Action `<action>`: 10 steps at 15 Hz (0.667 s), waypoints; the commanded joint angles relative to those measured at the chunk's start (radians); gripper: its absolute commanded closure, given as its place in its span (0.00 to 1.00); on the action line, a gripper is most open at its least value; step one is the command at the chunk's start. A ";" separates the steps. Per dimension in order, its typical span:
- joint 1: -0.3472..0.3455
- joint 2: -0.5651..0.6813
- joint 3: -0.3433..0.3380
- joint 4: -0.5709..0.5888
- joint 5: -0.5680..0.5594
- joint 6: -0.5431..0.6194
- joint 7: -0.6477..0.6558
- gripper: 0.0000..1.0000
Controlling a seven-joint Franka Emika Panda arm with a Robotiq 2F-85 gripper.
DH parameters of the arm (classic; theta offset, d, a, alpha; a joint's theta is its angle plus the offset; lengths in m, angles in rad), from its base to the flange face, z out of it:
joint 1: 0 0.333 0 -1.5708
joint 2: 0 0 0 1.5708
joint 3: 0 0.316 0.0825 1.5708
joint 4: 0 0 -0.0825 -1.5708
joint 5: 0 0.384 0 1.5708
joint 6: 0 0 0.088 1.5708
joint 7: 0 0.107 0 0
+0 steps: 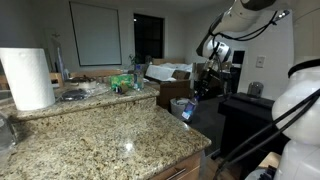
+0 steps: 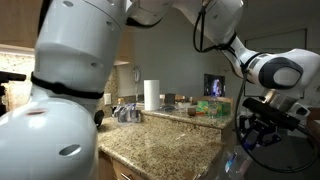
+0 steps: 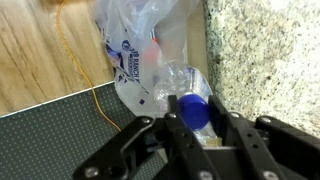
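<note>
In the wrist view, a light wooden floor (image 3: 40, 50) is seen at the left, crossed by a thin yellow cord (image 3: 95, 95). A dark ribbed mat (image 3: 50, 140) is laid over its near left corner. Right of these, a crumpled translucent plastic bag with blue print (image 3: 130, 50) is spread on the floor. Over the bag's right part a clear plastic bottle (image 3: 185, 82) is held, its blue cap (image 3: 193, 110) turned toward the camera. The black fingers (image 3: 238, 132) are drawn narrow and closed on the bottle at its cap end, one on each side. Just right of the bottle, the edge of the speckled granite counter (image 3: 265, 50) is seen, close beside the right finger.

In an exterior view, a white paper towel roll (image 1: 28, 78) is seen standing at the left of that counter. The arm is seen reaching down past the counter's right end, so the bottle is carried low and off the counter.

Several faults can be foreseen. The bottle is gripped only near its cap, on smooth, yielding plastic, so it could pivot or slip out if it were swung quickly. The counter edge could be struck by the right finger if the arm were shifted rightward. The loose bag could be snagged by the fingers or dragged along if they were lowered into it.
</note>
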 commanded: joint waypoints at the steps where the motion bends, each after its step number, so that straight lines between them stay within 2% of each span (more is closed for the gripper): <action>1: -0.037 0.072 0.034 0.051 0.091 -0.042 -0.026 0.91; 10: -0.044 0.206 0.063 0.105 0.140 -0.004 0.021 0.91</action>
